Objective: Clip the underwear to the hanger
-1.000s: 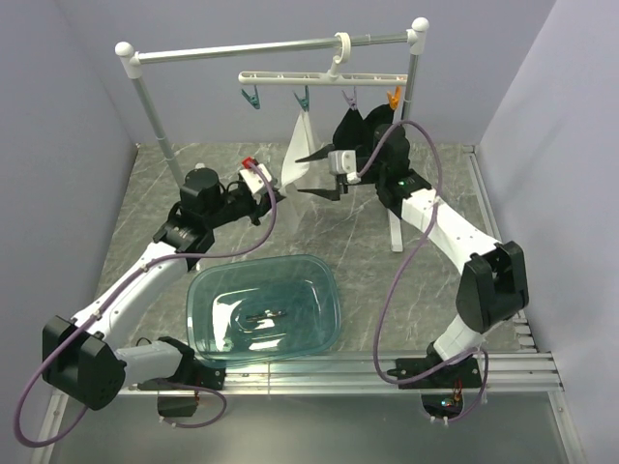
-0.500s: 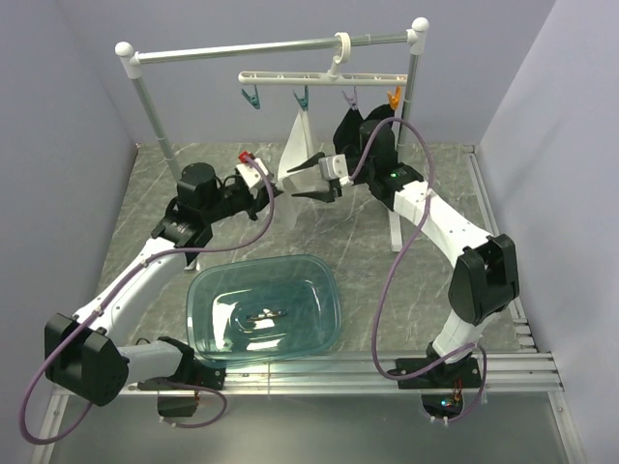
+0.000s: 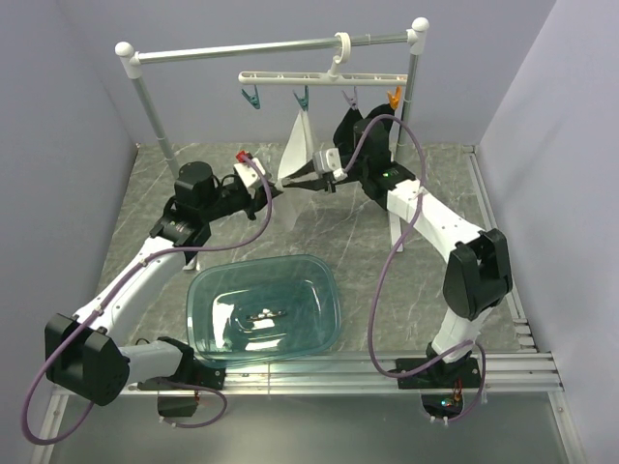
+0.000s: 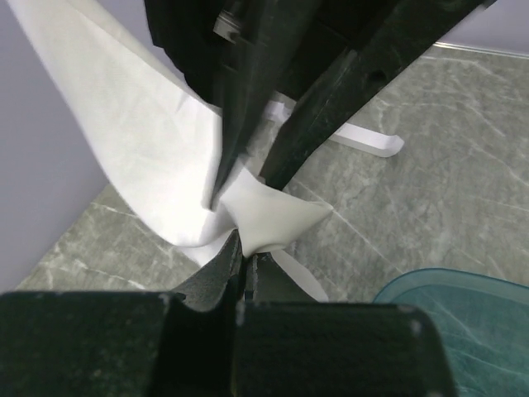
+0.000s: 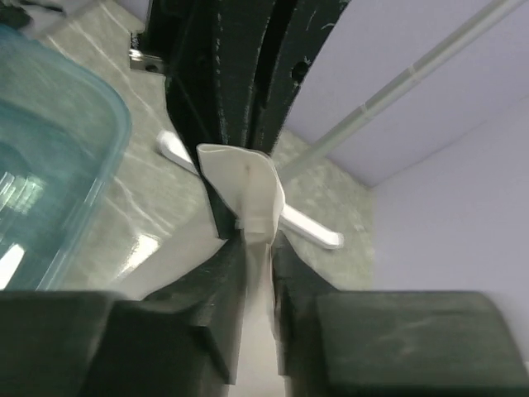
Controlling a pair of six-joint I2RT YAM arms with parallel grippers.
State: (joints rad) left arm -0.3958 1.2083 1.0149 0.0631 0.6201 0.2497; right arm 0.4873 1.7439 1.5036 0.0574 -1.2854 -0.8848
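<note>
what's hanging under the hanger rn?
Under the hanger, white underwear hangs below the second teal peg. A black garment hangs further right, its lower part covered by the right arm; its peg unclear.

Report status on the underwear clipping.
Left tool shut on underwear, lower corner. Right tool around same corner, grip unclear. It hangs from one teal peg. Nothing blocking.

The rail [image 3: 271, 45] spans the top of the overhead view, and the hanger [image 3: 324, 76] hangs from it right of centre. The underwear [image 3: 299, 145] hangs below the hanger's second peg from the left, with a second garment [image 3: 350, 126] just to its right. The underwear's lower corner lies between the left gripper [image 3: 269, 190], reaching in from the left, and the right gripper [image 3: 302, 181], reaching in from the right. A tub [image 3: 261, 262] sits on the table [image 3: 338, 242] at lower centre, in front of the garments and between the two arms.
</note>
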